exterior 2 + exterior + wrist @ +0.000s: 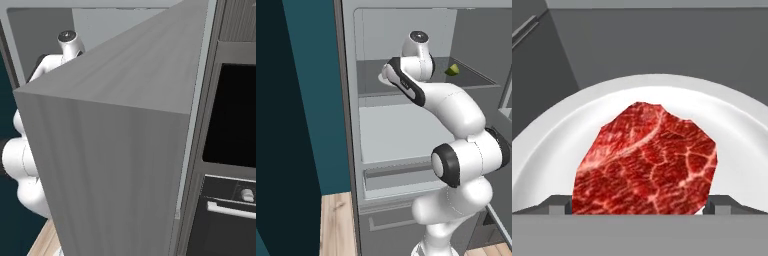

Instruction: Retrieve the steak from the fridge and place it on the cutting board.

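Steak (pixel 646 160): a red, marbled slab lying on the white plate (pixel 542 160), near the middle of it; in the hand view it reaches down between the two finger tips.
Plate: round and white, resting on the fridge's upper shelf (pixel 476 80); in the left base view a sliver of its rim shows at the left of the wrist, toward the shelf's left half.
Gripper (pixel 637 206): jaws spread wide, one tip to each side of the steak's near edge; whether the tips touch the meat cannot be told. Nothing is pinched.
Finger tips (pixel 558 205): small grey blocks low in the hand view, the left one at the steak's left flank, the right one at its right flank.
Arm (pixel 456 150): white with dark joints, rising from the lower right of the left base view and reaching into the fridge at upper-shelf height.
Fridge (pixel 401 130): door open, pale interior, flat shelves and a lower drawer (pixel 398 177) beneath the arm's elbow.
Fridge door (pixel 115 150): a broad grey panel across the middle of the right base view, hiding most of the arm.
Green item (pixel 453 70): small, yellow-green, on the upper shelf toward its right rear corner, well apart from the plate.
Oven (pixel 232 150): dark front at the right edge of the right base view.
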Controlling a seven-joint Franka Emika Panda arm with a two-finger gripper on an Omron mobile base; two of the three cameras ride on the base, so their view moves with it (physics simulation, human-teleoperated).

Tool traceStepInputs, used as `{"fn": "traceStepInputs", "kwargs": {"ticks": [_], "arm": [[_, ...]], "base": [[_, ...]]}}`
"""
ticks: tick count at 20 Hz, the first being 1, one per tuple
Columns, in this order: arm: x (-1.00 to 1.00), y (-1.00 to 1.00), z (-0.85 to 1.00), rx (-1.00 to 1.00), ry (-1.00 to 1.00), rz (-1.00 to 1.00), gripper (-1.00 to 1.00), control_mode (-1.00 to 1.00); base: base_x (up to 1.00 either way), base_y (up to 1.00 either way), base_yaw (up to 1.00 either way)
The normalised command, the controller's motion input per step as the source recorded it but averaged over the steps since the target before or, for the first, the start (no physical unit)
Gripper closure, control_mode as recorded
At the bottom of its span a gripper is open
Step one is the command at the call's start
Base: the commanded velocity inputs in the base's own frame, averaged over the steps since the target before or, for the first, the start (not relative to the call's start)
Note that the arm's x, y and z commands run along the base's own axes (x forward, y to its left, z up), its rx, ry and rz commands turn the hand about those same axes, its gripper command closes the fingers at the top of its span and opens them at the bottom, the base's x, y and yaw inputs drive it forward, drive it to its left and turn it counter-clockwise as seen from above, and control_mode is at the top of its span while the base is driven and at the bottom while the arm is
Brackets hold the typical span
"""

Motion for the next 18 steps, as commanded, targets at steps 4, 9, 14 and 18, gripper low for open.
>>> {"fn": "traceStepInputs", "kwargs": {"ticks": [4,9,14,18], "arm": [[0.0,0.0,-0.15,0.0,0.02,0.0,1.0,-1.0],[0.0,0.0,-0.05,0.0,0.0,0.0,1.0,-1.0],[-0.06,-0.09,0.0,0.0,-0.01,0.0,1.0,-1.0],[-0.18,-0.24,0.0,0.0,-0.07,0.0,1.0,-1.0]], "base": [[0.0,0.0,0.0],[0.0,0.0,0.0],[0.0,0.0,0.0],[0.0,0.0,0.0]]}}
